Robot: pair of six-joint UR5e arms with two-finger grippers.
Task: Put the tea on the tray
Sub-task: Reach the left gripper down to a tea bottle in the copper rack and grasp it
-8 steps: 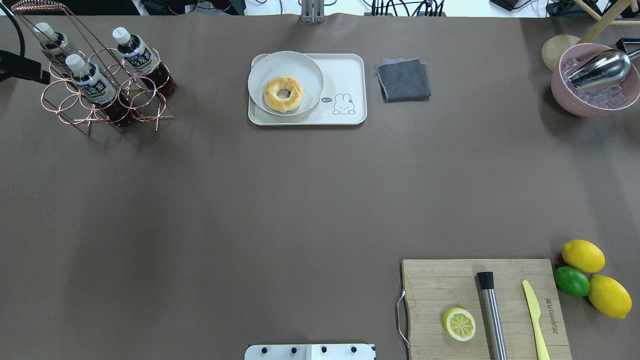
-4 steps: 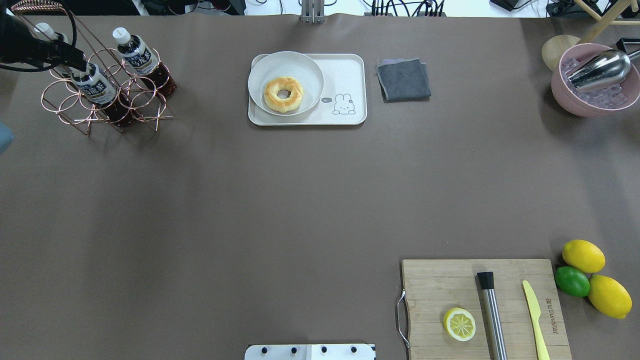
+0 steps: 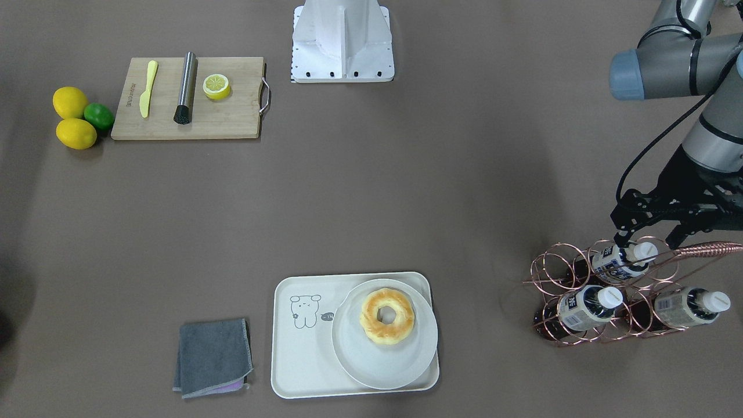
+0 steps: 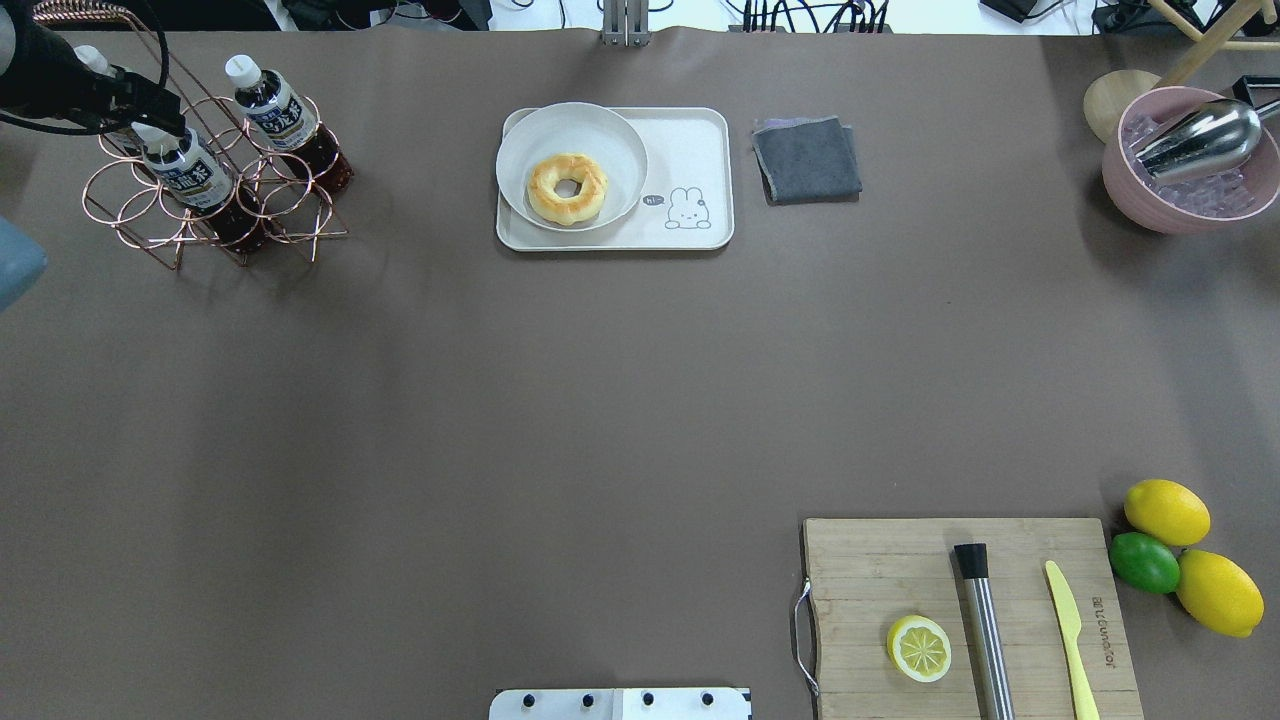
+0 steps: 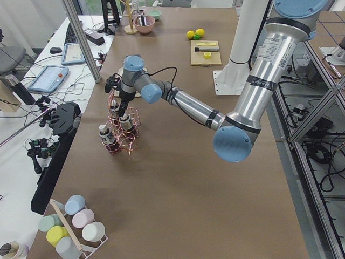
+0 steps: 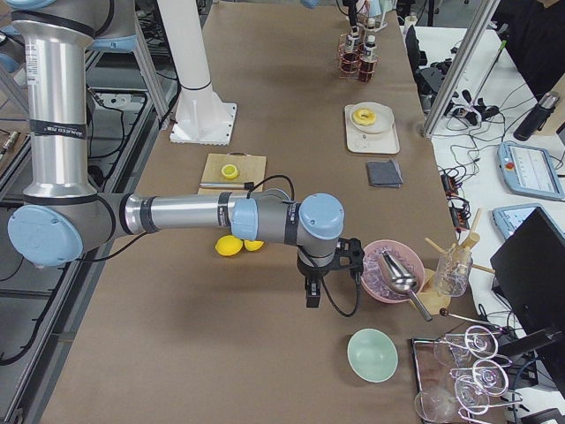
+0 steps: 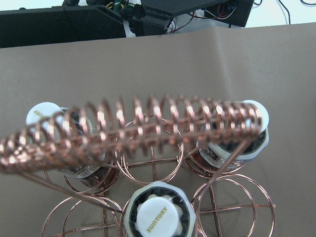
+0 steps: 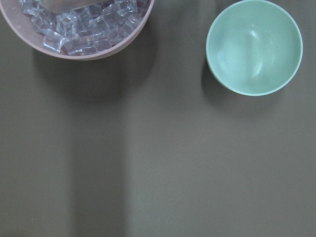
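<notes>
Your left gripper (image 3: pixel 646 237) has swung in over the wire rack (image 3: pixel 711 249), fingers apart above the tea (image 3: pixel 622 259). It stands racked, well apart from the tray (image 3: pixel 302 354), so grasping comes next. Right gripper (image 6: pixel 311 299): empty; open or closed, you cannot tell.

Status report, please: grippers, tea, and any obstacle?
Left gripper open above tea in copper rack. Right gripper: empty, open or closed unclear. Plate covers half the tray; rack handle beside gripper.
</notes>
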